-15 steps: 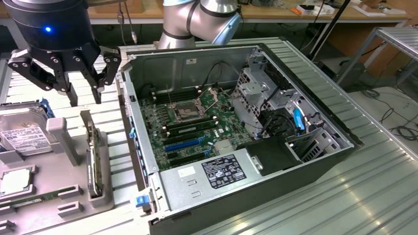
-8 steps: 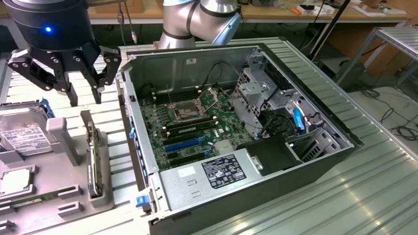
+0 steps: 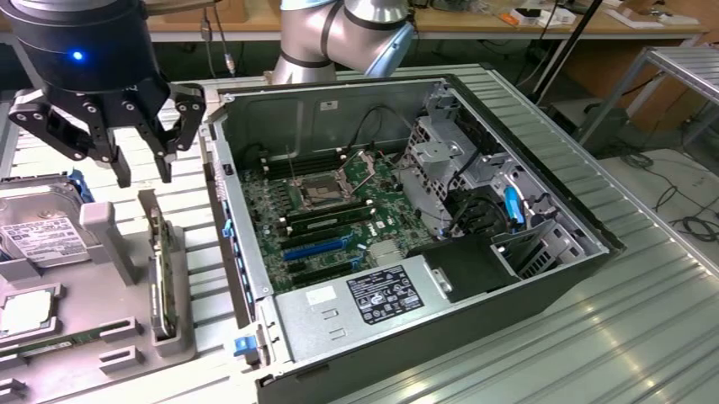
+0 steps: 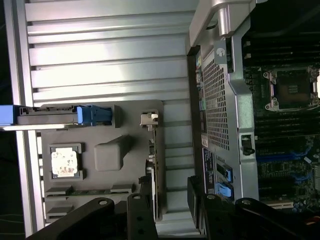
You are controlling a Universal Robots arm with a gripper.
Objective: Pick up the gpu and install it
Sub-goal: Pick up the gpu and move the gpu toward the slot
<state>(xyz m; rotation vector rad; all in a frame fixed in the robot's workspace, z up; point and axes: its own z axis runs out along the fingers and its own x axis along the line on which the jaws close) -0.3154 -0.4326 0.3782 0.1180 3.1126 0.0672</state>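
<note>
While the gpu [image 3: 161, 273] stands edge-on in the gray holder [image 3: 107, 227] at the exterior view's left, beside the computer case [image 3: 337, 109], we hold our gripper [image 3: 143, 168] above it, wide and empty; pickup and install both undone.

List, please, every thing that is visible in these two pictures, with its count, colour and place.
table: one, ribbed silver metal, under everything
computer case: one, dark, open, in the middle of the table
motherboard: one, green, inside the case
grey holder: one, grey, on the table at the exterior view's left
gpu: one, black with silvery edge, standing on edge in the holder
hard drive: one, silver with white label, in the holder
processor chip: one, silvery, in the holder
memory stick: one, green, lying in the holder
robot arm: one, silver, behind the case
gripper: one, black, open and empty, above the holder
</note>
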